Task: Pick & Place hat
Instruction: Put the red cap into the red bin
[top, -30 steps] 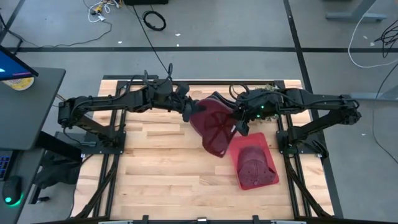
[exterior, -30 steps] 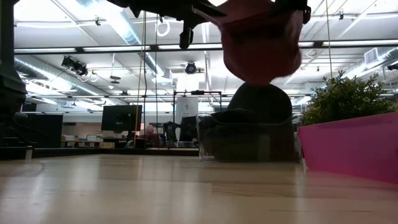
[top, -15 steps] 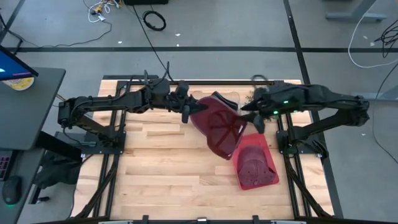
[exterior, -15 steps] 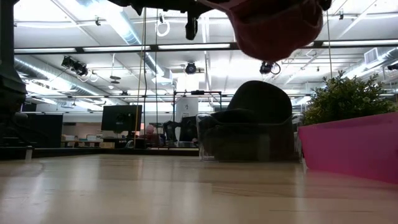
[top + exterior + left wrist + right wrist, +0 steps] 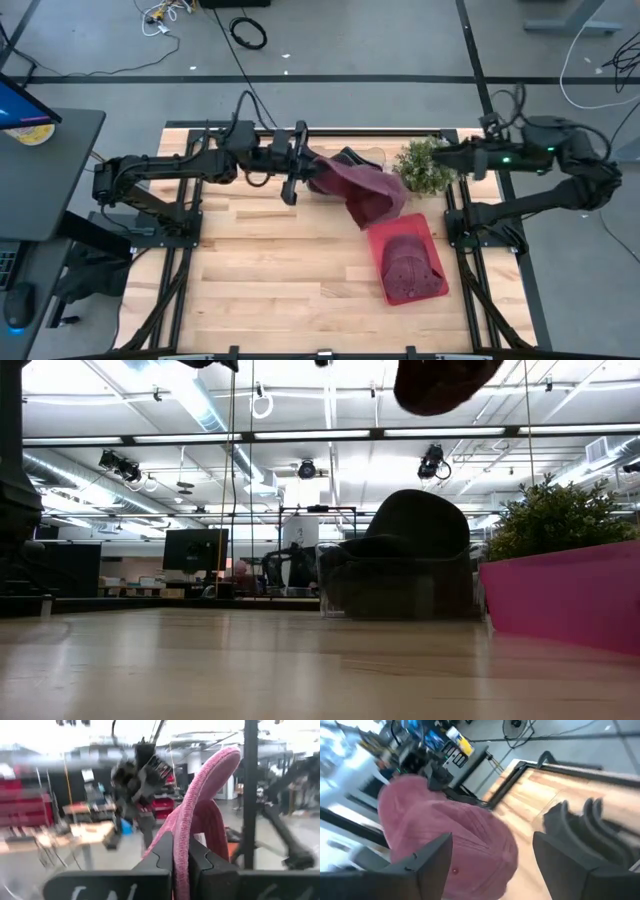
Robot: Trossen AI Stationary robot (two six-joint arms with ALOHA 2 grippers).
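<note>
Nearest the front edge of the wooden worktop (image 5: 260, 290), toward its right side, a pink tray (image 5: 407, 262) is lying with a dark red hat (image 5: 405, 262) already inside it. Further back, the left end effector (image 5: 297, 177) is pinching the brim of a second red hat (image 5: 365, 190), which is dangling in the air over the middle rear of the worktop. With only that one thin grip on soft cloth, the hat could slip or swing and land outside the tray. At the rear edge a small plant (image 5: 424, 167) is standing beside a clear bin holding dark hats. The right end effector (image 5: 447, 158) is hanging empty, fingers spread, over the rear right corner. Beyond, grey floor with loose cables is showing.
</note>
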